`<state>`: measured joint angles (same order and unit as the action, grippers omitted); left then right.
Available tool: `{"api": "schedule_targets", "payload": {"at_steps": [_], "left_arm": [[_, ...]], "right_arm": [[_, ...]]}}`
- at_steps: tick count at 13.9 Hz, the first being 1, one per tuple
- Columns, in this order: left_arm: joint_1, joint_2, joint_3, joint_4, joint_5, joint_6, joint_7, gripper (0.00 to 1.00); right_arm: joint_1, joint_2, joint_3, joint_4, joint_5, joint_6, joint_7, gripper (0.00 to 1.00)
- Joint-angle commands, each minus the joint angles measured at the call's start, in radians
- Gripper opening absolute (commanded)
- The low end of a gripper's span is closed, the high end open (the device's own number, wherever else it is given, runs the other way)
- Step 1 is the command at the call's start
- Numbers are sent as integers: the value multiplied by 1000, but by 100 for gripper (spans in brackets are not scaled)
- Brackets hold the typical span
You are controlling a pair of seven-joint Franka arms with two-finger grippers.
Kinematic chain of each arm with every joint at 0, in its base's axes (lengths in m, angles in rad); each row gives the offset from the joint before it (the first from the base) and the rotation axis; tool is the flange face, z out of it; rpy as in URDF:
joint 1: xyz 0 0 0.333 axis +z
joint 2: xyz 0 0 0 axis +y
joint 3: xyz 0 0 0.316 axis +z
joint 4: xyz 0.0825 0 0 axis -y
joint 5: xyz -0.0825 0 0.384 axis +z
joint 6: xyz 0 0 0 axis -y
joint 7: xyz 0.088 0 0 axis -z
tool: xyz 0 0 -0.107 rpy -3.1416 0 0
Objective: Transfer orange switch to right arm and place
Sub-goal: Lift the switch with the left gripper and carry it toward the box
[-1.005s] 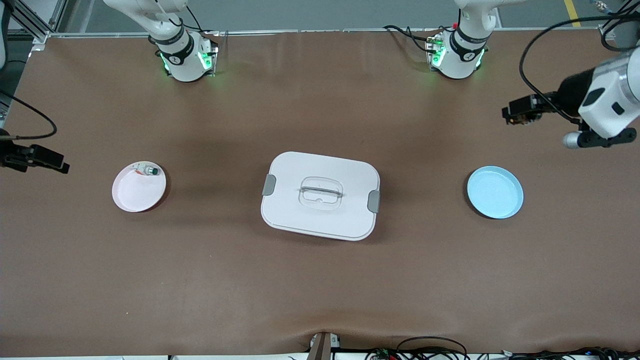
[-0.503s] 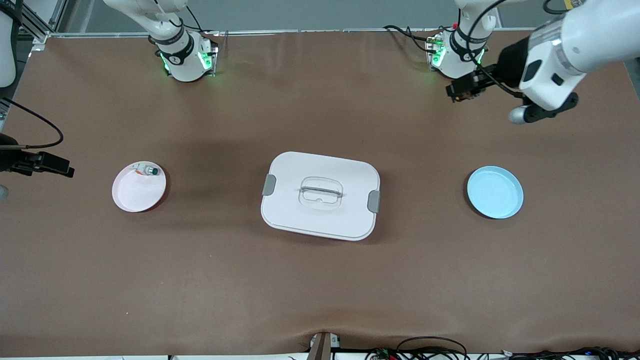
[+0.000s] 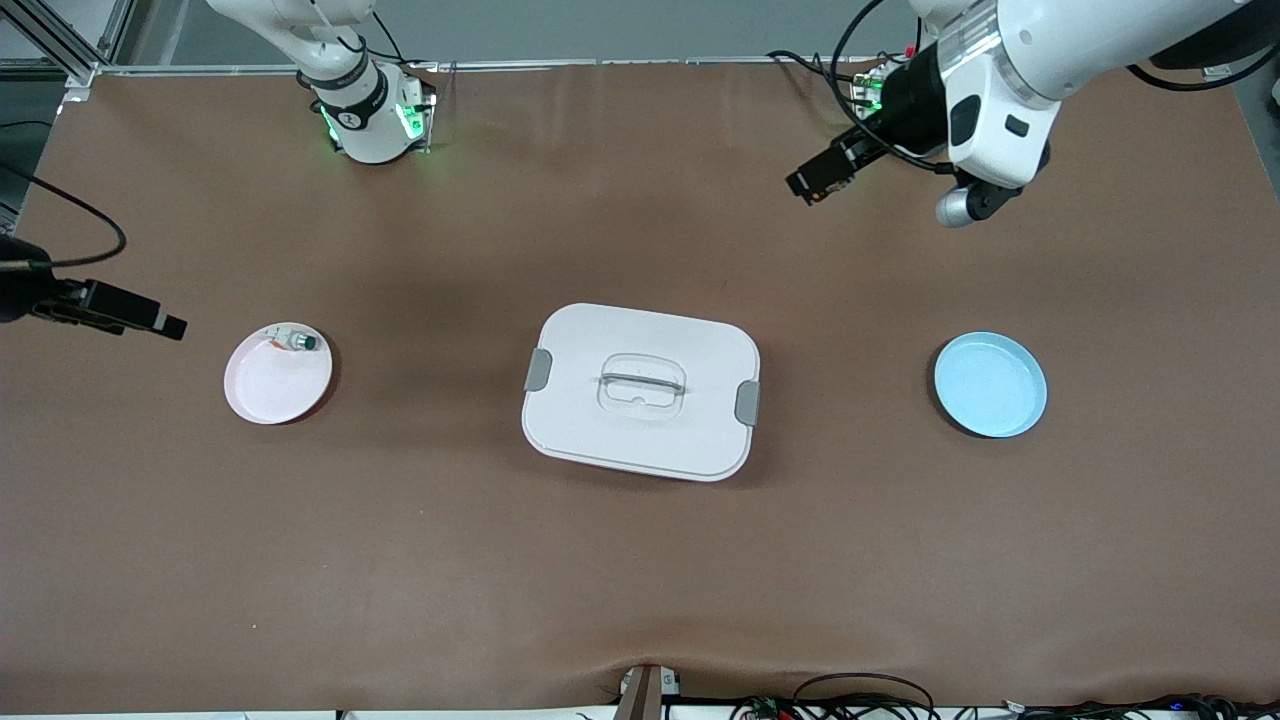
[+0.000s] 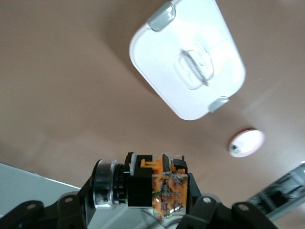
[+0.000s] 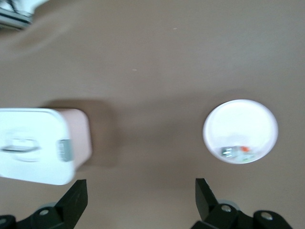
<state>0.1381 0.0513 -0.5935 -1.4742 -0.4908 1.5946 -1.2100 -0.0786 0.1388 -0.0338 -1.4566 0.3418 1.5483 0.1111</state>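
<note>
The orange switch (image 4: 164, 183), a black block with an orange part and a silvery ring, sits between the jaws of my left gripper (image 4: 143, 195), which is shut on it. In the front view the left gripper (image 3: 812, 183) hangs over bare table close to the left arm's base, and the switch itself is too small to make out there. My right gripper (image 3: 165, 325) hovers at the right arm's end of the table beside the pink plate (image 3: 270, 390). Its jaws (image 5: 140, 198) stand open and hold nothing.
A white lidded box (image 3: 640, 390) with grey latches stands mid-table. A light blue plate (image 3: 990, 385) lies toward the left arm's end. A small green-capped button (image 3: 298, 341) rests on the pink plate's edge farthest from the front camera. Cables run along the table's near edge.
The left arm has swung from the table's end toward the middle, carrying the switch. The right gripper has crept closer to the pink plate.
</note>
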Motion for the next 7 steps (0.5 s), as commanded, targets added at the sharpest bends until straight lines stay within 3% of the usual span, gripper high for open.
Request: {"api": "schedule_targets", "payload": {"at_steps": [1,5,7], "left_arm": [[-14,19,-40,8,-25,89,-118,37],[-110,54,-51,-9,-17,269,-357,37],[-156,76,-51,-26,-14,349,-454,37]], "right_arm": [[-13,-51,11,-22,110,-17,56,100],[-10,-154,15,-146,255,53,52,100],[41,-211,18,-203,290,108,50,100]]}}
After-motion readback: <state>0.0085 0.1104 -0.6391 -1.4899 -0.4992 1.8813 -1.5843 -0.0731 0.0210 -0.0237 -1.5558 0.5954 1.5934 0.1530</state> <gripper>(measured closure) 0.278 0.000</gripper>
